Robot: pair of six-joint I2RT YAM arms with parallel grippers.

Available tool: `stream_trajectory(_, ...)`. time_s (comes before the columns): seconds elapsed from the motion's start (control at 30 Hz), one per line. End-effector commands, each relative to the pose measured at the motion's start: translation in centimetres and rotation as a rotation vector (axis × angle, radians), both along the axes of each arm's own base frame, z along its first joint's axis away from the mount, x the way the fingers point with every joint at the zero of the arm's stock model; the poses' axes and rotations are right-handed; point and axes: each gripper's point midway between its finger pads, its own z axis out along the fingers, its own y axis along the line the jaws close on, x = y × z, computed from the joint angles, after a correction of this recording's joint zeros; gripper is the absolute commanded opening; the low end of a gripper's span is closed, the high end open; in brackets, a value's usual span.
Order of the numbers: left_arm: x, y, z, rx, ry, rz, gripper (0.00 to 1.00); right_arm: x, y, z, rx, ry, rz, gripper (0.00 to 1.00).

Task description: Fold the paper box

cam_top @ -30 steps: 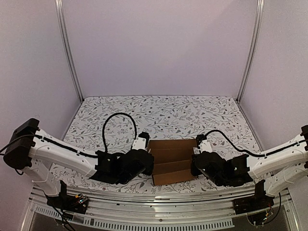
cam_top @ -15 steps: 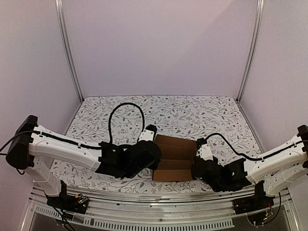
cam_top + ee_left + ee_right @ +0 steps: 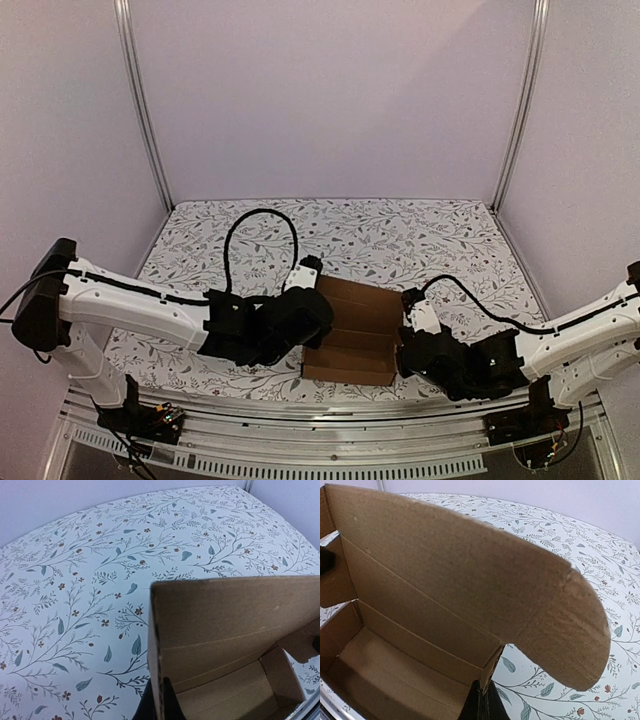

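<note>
Two claws, one paper box (image 3: 352,335) between them in the overhead view. Left claw (image 3: 312,325) at the box's left end, right claw (image 3: 405,347) at its right end. Fingertips of both buried behind black wrist housings and cardboard, so grip not readable from up here. Box brown and partly folded, lid panel leaning at the far side, resting on the floral tablecloth (image 3: 400,235) near the front edge. Interior hard to make out from this angle. Black cable (image 3: 262,235) looping up behind the left claw.

From the left wrist: left claw (image 3: 157,706) closed tight on the upright side wall of the paper box (image 3: 225,612). Dark fingers (image 3: 144,710) just peeking out on either side of the cardboard edge, mostly cut off at the bottom of the frame. Ahead and to the right of the claw, open hollow of the box, showing its own folded end panel and bare floor. Right part cropped by the frame edge. Tablecloth (image 3: 75,580) ahead and to the left.

From the right wrist: right claw (image 3: 481,705) likewise clamped, nipping the near wall of the paper box (image 3: 395,680). Fingers barely visible as a dark wedge at the bottom edge. Above and ahead of the claw, big lid flap (image 3: 460,570) with a rounded ear, tilted over and hiding much of the tablecloth (image 3: 600,555). Left of the claw, box cavity with bare cardboard inside, near rim cut off.
</note>
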Motion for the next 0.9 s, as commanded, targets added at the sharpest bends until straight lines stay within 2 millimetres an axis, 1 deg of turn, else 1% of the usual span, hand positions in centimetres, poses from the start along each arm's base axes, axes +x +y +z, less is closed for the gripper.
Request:
stream_trajectory(0.0,-0.2,-0.7,1.4,-0.051,0.001,-0.042,0.0,-1.4,2.7,2.7,0.088,-0.019,0.131,0.0)
stream_trajectory(0.1,-0.1,-0.8,1.7,-0.059,0.005,-0.046,0.0,-1.4,2.8,2.9,0.09,-0.023,0.134,0.0)
stream_trajectory(0.23,-0.4,-1.5,1.3,-0.087,0.036,-0.055,0.0,-1.4,3.1,2.6,0.089,-0.015,0.132,0.0)
stream_trajectory(0.4,-0.9,-2.3,-0.3,-0.106,0.094,-0.067,0.0,-1.2,3.3,2.7,0.116,-0.011,0.104,0.0)
stream_trajectory(0.53,-1.4,-1.9,-1.8,-0.118,0.141,-0.047,0.0,-0.9,3.6,3.2,0.14,-0.015,0.076,0.0)
stream_trajectory(0.63,-1.7,-1.6,-2.7,-0.129,0.168,-0.03,0.0,-0.8,3.9,3.1,0.162,-0.006,0.055,0.0)
stream_trajectory(0.73,-1.8,-1.0,-3.5,-0.134,0.185,0.001,0.0,-0.7,4.2,2.9,0.171,0.004,0.045,0.0)
stream_trajectory(0.87,-1.9,-1.2,-4.0,-0.146,0.204,0.017,0.0,-0.8,4.7,2.5,0.169,0.018,0.053,0.0)
